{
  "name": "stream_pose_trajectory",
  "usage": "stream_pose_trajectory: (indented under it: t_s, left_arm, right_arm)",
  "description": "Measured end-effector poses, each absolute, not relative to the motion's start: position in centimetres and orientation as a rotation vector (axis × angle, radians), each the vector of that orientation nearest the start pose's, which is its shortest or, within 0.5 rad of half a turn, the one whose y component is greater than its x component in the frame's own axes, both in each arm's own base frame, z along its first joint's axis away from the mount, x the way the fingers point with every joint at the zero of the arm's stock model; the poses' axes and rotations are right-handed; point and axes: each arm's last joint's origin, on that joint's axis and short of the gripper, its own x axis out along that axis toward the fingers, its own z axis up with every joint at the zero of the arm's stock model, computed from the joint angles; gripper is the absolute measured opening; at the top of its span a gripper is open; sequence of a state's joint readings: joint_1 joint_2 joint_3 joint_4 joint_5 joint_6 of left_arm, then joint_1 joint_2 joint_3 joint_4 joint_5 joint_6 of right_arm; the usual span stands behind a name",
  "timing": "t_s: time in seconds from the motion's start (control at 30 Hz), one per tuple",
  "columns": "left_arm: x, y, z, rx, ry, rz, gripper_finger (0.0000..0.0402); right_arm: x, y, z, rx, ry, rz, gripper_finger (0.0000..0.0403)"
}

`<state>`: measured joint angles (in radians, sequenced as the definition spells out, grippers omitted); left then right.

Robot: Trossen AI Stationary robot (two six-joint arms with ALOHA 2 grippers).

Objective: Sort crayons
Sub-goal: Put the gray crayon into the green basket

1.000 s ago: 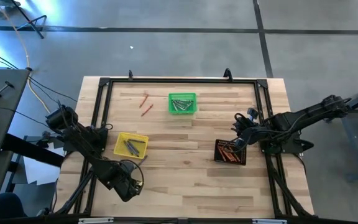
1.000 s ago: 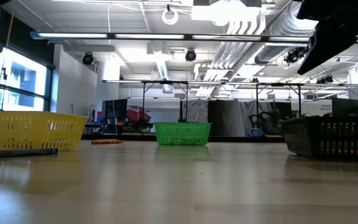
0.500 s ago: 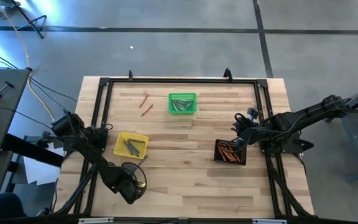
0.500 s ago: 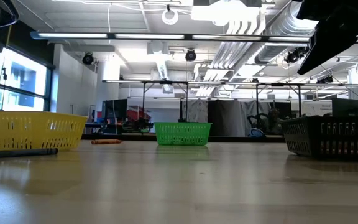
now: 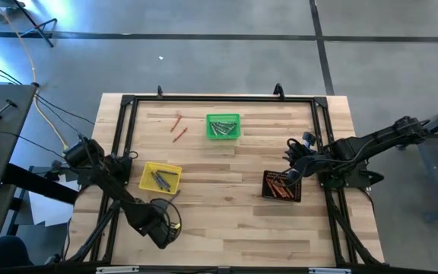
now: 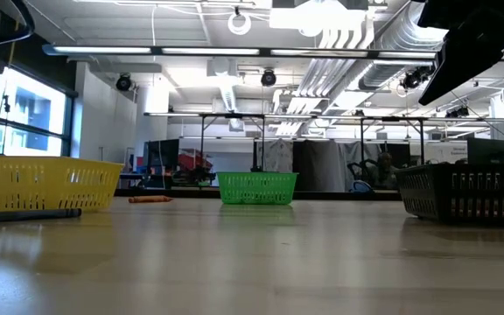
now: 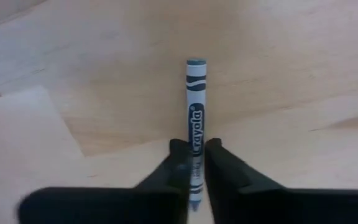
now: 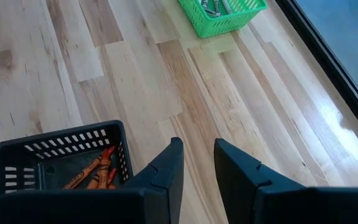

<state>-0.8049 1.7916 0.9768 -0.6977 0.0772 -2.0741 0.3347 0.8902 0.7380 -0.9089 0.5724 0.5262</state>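
The left hand [image 7: 191, 171] is clenched on a grey crayon [image 7: 195, 118]: its two fingers [image 7: 178, 163] press the stick's lower part from both sides, and the rest of the crayon juts out ahead of them over bare wood. From above, this hand [image 5: 160, 222] sits low at the near left part of the worktop [image 5: 226, 221], just nearer the front edge than the yellow basket [image 5: 160, 176].

That yellow basket holds a few grey crayons [image 5: 160, 179]. In the level view it stands at the left [image 6: 38, 184] with a dark stick lying on the wood along its base.

The right hand [image 8: 197, 168] hangs with its fingers [image 8: 169, 165] a little apart and nothing between them, right beside the black basket [image 8: 17, 152], which holds orange crayons [image 8: 95, 171]. From above, this hand [image 5: 293, 169] is over the right side of the worktop, at the black basket's [image 5: 281, 185] far corner.

Farther back, near the middle of the far edge, the green basket [image 5: 223, 126] carries more grey crayons [image 5: 222, 127]. To its left, two loose orange crayons [image 5: 178, 129] lie on the wood, close together; one shows in the level view [image 6: 150, 199] as a small orange stick left of the green basket [image 6: 257, 187]
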Motion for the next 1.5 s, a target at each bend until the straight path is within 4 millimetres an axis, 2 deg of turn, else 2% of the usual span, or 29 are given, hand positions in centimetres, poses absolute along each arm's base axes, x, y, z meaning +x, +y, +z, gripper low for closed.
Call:
stream_pose_trajectory:
  t_s: [0.07,0.3,0.47,0.6,0.77,0.93,1.1,1.3,1.5]
  left_arm:
    - [20.5,-21.4,12.8,-1.057,1.411,0.924,0.0008]
    - [21.0,-21.3,12.9,-1.060,1.431,0.878,0.0003]
    - [21.6,-21.1,13.9,-1.068,1.422,0.822,0.0001]
    - [22.4,-21.0,15.2,-1.116,1.345,0.738,0.0000]
    - [23.5,-20.7,15.4,-1.111,1.246,0.669,0.0000]
    - [25.5,-19.8,15.8,-1.084,1.069,0.582,0.0000]
    - [27.7,-18.2,16.5,-0.992,0.919,0.494,0.0000]
    - [30.4,-15.9,17.5,-0.777,0.757,0.364,0.0000]
    - [33.0,-13.0,18.7,-0.580,0.586,0.318,0.0000]
  right_arm:
    - [14.7,3.4,25.0,0.018,0.858,-0.452,0.0083]
    - [14.7,3.4,25.0,0.013,0.859,-0.450,0.0083]
    - [14.7,3.4,25.0,0.010,0.861,-0.448,0.0083]
    - [14.7,3.4,25.0,0.010,0.860,-0.448,0.0083]
    - [14.7,3.4,25.0,0.011,0.860,-0.449,0.0083]
    - [14.7,3.4,25.0,0.012,0.860,-0.449,0.0083]
    - [14.7,3.5,25.0,0.012,0.860,-0.448,0.0083]
    - [14.7,3.5,25.0,0.012,0.860,-0.449,0.0083]
    - [14.7,3.4,25.0,0.031,0.853,-0.460,0.0083]
